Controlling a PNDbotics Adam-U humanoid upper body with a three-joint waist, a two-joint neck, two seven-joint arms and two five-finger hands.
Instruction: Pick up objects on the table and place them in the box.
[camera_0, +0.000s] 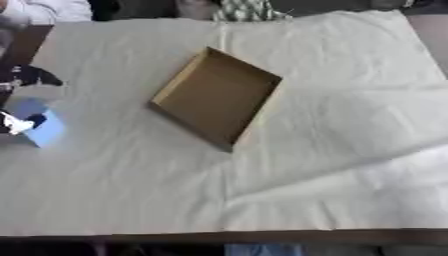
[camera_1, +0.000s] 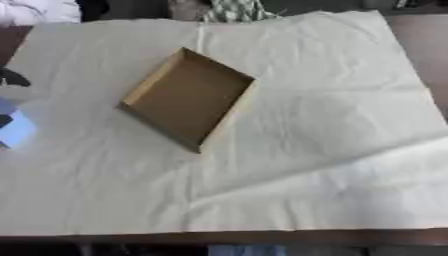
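A shallow brown cardboard box (camera_0: 216, 96) lies askew on the white cloth, a little left of the middle, with nothing visible inside it. At the far left edge a light blue box-like object (camera_0: 45, 129) rests on the cloth. My left hand (camera_0: 26, 121) comes in from the left edge; one black part with a white patch lies over the blue object's left side, and another black part (camera_0: 33, 75) reaches above it. Most of the hand is cut off by the view's edge. My right hand shows in no view.
The white creased cloth (camera_0: 350, 150) covers nearly the whole table, with a dark table edge (camera_0: 262, 237) along the front. People's clothing shows along the far edge (camera_0: 245, 9).
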